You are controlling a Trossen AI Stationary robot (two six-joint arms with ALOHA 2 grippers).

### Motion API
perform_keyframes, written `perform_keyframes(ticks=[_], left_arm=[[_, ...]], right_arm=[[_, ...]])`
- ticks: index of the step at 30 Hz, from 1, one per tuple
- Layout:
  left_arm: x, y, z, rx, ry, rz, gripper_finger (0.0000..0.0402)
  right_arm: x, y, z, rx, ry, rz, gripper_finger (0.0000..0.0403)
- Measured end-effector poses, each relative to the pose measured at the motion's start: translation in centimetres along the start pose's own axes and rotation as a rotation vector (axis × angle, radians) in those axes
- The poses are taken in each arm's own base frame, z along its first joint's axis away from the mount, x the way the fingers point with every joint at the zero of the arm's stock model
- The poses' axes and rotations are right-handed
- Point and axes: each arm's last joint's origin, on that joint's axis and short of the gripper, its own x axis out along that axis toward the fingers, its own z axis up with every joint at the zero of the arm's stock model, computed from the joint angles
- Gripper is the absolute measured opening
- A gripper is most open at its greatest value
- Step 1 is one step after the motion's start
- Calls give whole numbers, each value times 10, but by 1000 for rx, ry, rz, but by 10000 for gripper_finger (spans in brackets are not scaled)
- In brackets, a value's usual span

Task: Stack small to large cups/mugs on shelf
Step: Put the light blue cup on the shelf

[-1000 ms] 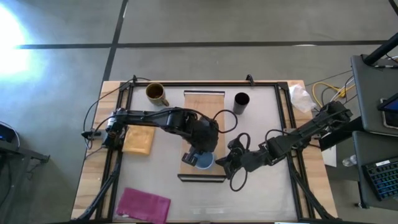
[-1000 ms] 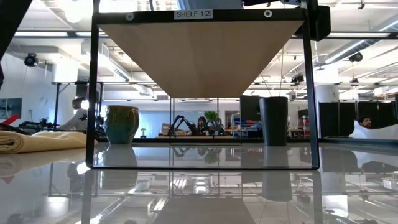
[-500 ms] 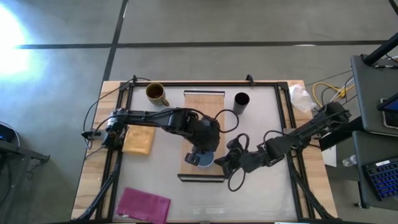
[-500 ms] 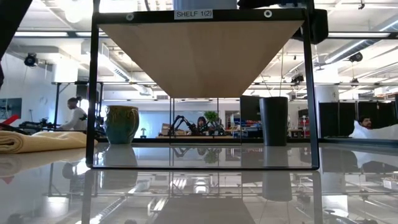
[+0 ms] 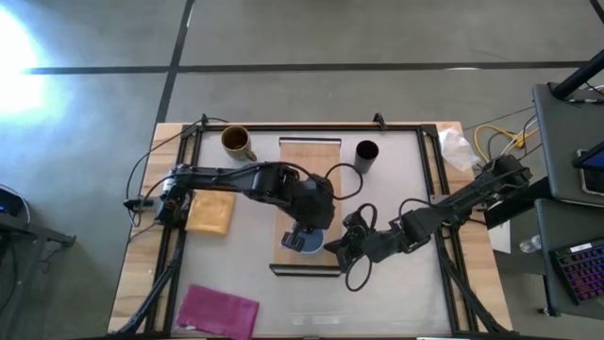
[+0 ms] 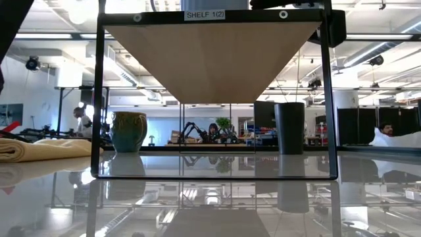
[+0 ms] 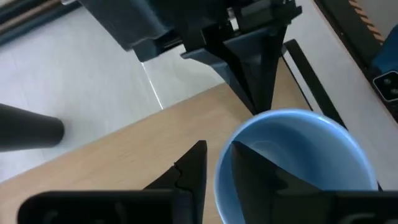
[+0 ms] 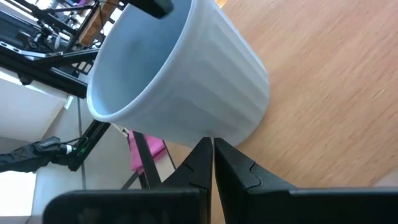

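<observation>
Gripping blue cup (image 7: 292, 155), left claw (image 7: 217, 163).

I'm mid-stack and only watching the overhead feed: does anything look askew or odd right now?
Yes: the small light-blue cup sits tilted on the light-wood shelf board, not flat. The left tool pinches its rim, one finger inside; the shut right tool presses at its base. Nothing looks spilled or damaged.

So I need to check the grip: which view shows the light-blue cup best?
The left wrist view: the left gripper pinches the light-blue cup by its rim. The right wrist view shows its ribbed side, the high view a sliver under the arm, the low view only a bit of its lower part.
</observation>
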Motion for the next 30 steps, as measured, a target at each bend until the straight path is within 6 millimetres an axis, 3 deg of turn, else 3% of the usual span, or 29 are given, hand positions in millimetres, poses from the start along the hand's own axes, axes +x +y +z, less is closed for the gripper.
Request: perform_keyframes(ticks=[6, 13, 21, 30], left_arm=[[-13, 1, -5, -10, 41, 88, 59], [-25, -1, -24, -165, 203, 130, 59], [-8, -3, -33, -233, 276, 118, 59], [-1, -3, -27, -240, 192, 59, 59]], right_arm=[[-1, 0, 1, 0, -13, -8, 9], [-8, -4, 13, 9, -33, -29, 9], [-19, -6, 24, -17, -47, -33, 9], [-18, -5, 22, -2, -34, -27, 9]])
